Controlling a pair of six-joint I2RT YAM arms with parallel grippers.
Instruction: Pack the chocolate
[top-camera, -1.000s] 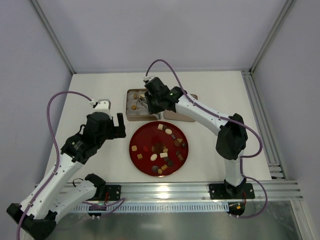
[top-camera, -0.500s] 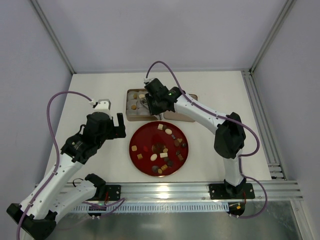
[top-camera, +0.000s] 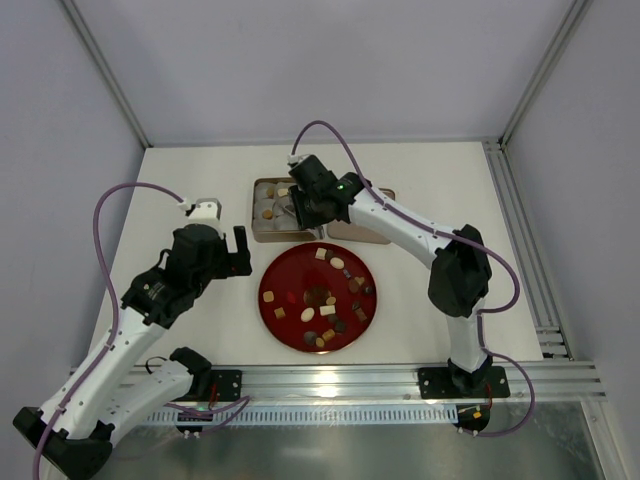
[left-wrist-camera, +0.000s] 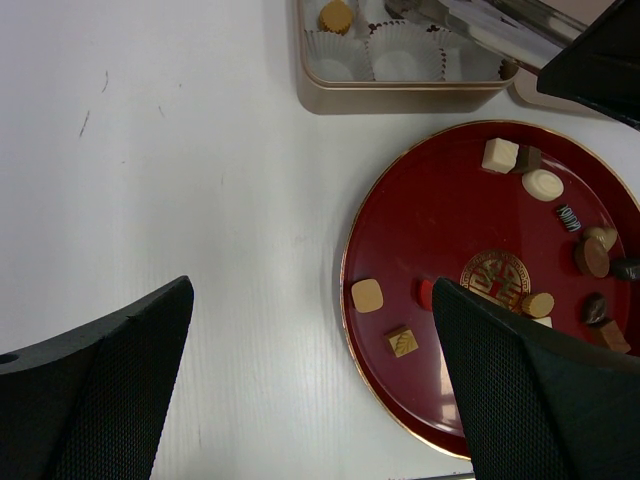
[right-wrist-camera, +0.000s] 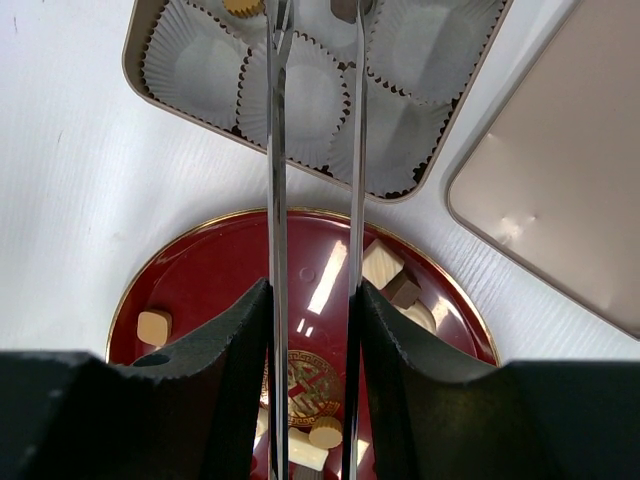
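Since a second ago the right arm has crept a little farther over the tin, and the tongs' blades have sprung wider apart. The left arm has not stirred.

On the left, the left gripper (left-wrist-camera: 312, 300) hangs over bare table (left-wrist-camera: 150, 150) with its jaws spread as wide as they go, holding nothing. It has plenty of open room around it, well clear of the side wall.

In the middle sits the red plate (left-wrist-camera: 420, 220), with most of the chocolate (left-wrist-camera: 367, 295) scattered on it. Its far rim is just beside the near wall of the tin (left-wrist-camera: 400, 86), so there is little slack between them. A few pieces already sit in the tin's left-hand paper cups (right-wrist-camera: 300, 100); most of the cups in view are bare.

The right gripper (right-wrist-camera: 312, 300) is clamped on the tongs (right-wrist-camera: 277, 150), whose blades stand part-way open and reach out over the cups. A dark piece shows by the right blade's tip at the far edge of the wrist view. I cannot tell whether it is pinched or already let go. The widening blades look to me like a drop into a cup, so the next trip would go back to the plate.

To the right, the lid (right-wrist-camera: 560, 180) lies flat just beside the tin, with free table beyond it.
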